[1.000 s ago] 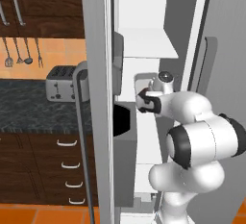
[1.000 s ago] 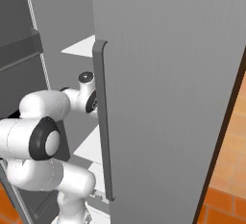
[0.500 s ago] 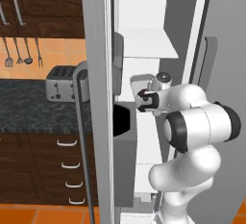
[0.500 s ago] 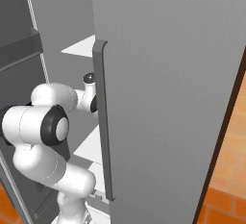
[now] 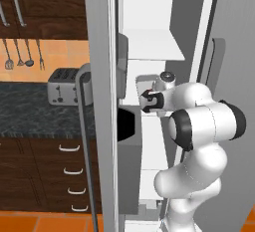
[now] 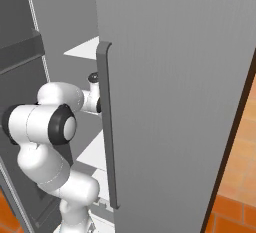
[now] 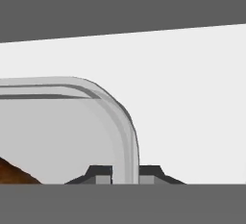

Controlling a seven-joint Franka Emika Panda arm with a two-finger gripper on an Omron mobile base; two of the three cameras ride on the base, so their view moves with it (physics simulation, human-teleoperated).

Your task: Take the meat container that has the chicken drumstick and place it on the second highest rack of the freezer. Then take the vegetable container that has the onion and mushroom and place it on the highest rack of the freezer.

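A tall grey freezer with a white interior (image 5: 149, 52) is seen with its doors swung open, a long grey vertical bar handle (image 6: 107, 127) running down the near door. The white robot arm with dark joints (image 5: 204, 126) is reached into the compartment between the doors. In the hand view, the two dark fingertips of the gripper (image 7: 125, 174) are seen nearly closed, one on each side of the raised rim of a pale grey, round-cornered meat container (image 7: 62, 136). The container is seen held above a flat white shelf panel (image 7: 192, 107), near the shelf's front edge. At the container's lower left corner a sliver of something reddish-brown and glossy (image 7: 14, 174) is visible, probably the chicken drumstick. From the left base view the container (image 5: 145, 82) appears level with the wrist, below a higher white shelf (image 5: 149, 44).
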